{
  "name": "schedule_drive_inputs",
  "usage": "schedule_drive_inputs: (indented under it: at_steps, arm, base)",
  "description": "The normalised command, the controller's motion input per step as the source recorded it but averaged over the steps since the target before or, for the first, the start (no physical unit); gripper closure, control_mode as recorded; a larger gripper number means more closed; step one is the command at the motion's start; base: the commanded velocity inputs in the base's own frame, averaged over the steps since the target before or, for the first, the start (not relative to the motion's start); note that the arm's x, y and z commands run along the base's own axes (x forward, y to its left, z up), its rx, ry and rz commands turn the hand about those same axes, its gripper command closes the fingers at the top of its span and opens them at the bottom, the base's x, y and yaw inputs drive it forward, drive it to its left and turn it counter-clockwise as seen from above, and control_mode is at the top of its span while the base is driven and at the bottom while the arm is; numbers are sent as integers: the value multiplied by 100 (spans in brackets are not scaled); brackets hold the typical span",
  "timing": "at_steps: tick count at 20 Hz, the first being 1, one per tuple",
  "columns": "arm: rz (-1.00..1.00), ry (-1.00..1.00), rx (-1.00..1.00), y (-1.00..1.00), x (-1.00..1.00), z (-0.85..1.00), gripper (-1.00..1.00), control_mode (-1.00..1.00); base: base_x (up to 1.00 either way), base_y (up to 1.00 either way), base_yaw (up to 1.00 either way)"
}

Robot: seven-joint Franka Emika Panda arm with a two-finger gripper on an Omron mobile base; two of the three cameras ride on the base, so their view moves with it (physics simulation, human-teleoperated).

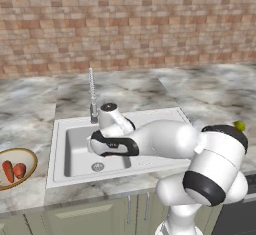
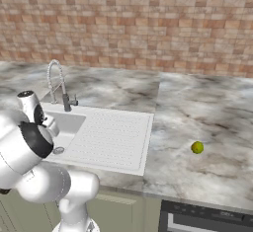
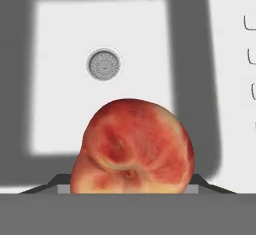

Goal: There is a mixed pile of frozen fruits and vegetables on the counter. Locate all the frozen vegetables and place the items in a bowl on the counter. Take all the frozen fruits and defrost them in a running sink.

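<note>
We hold red-orange fruit (image 3: 132, 149) clenched in gripper (image 3: 131, 186) above sink (image 1: 75, 151) basin, drain (image 3: 104, 64) below. Both carrot pieces (image 1: 13, 171) lie in bowl (image 1: 31, 155). Next move, we judge: lower, release. Lime (image 2: 197, 147) waits on counter (image 2: 207, 112).

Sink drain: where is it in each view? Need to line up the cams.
Left base view: the drain sits low in the sink basin, left of the arm.
Right base view: the drain peeks out at the basin's near edge, beside the arm's elbow.
Hand view: the drain is upper centre-left, above the red-orange fruit at the pincer.
Shared landmark: the basin floor around the drain.
</note>
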Motion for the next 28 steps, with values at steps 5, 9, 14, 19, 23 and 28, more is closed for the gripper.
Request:
schedule_drive_inputs:
  at_steps: [5,9,14,19,23,28]
  arm:
    - [0,0,0,8,14,-19,100,-100]
    - [0,0,-3,26,34,-24,100,-100]
    - [0,0,-2,17,52,-37,100,-100]
    - [0,-3,-2,3,38,-19,100,-100]
    - [0,-6,-2,11,25,-20,100,-100]
    - [0,-3,0,9,20,-32,100,-100]
  base:
    - [0,0,0]
    - [0,0,0]
    - [0,0,0]
    - [0,0,0]
    - [0,0,0]
    - [0,0,0]
